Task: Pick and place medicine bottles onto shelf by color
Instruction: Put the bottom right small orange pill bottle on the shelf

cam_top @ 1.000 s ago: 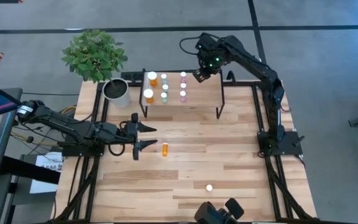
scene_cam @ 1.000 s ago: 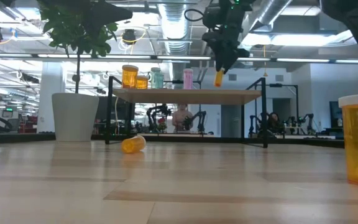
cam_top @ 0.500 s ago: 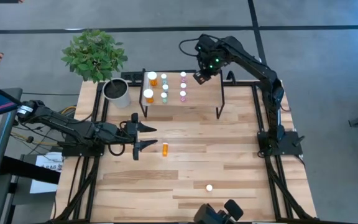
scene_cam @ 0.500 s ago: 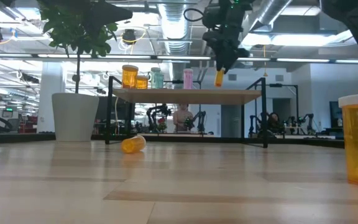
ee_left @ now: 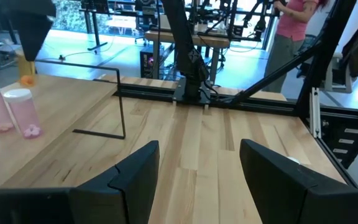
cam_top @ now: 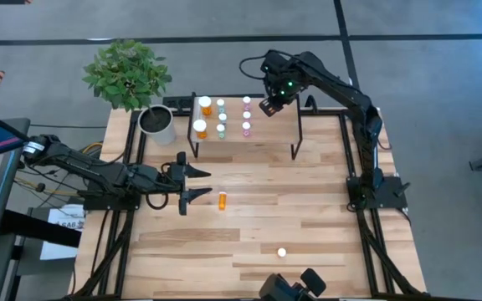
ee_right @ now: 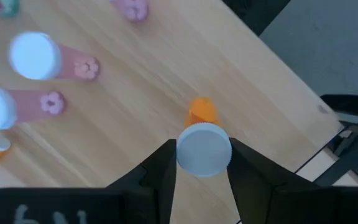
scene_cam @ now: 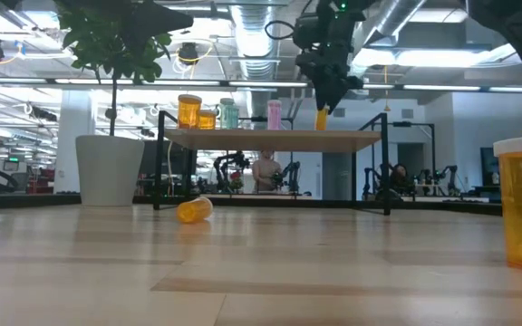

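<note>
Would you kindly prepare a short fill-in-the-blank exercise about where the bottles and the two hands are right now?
1. The right hand grips a small bottle whose body is ____.
2. That bottle hangs above the ____, right of the pink bottles.
3. An orange bottle lies on its side on the table, just in front of the ____ hand.
4. The left hand holds ____.

Missing words: orange; shelf; left; nothing

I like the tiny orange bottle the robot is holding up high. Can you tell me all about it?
The small orange medicine bottle with a white round cap looks like see-through plastic. It stands upright, pinched at the cap between the right gripper's dark fingers. It hangs just over the light wood shelf top, right of the pink bottles.
</note>
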`<state>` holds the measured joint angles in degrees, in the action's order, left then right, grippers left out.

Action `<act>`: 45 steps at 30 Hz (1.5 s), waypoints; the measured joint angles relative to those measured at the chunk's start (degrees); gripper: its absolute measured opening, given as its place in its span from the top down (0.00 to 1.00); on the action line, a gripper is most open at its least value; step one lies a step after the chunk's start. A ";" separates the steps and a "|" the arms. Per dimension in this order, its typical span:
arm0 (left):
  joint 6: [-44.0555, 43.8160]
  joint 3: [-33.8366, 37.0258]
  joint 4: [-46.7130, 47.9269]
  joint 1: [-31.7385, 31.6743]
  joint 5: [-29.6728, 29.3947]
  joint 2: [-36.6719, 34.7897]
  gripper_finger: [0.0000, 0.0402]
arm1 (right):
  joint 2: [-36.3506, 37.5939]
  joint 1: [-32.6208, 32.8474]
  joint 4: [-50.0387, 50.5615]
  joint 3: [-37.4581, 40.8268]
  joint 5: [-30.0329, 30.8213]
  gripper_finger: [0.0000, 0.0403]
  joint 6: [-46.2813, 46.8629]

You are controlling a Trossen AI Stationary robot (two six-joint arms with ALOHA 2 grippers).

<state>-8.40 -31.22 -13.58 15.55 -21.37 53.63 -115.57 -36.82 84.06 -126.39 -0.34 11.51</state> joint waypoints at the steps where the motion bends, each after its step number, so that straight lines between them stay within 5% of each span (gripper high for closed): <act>1: 0.00 0.00 0.00 0.00 0.01 0.00 0.47 | -0.03 0.02 -0.09 0.58 0.00 0.62 -0.02; 45: -0.37 0.00 -0.04 0.00 0.02 0.00 0.47 | -0.07 0.50 -1.83 1.47 -0.77 0.62 0.65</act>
<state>-8.78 -31.22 -13.63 15.55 -21.34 53.63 -115.63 -36.32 82.23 -124.92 -1.11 12.16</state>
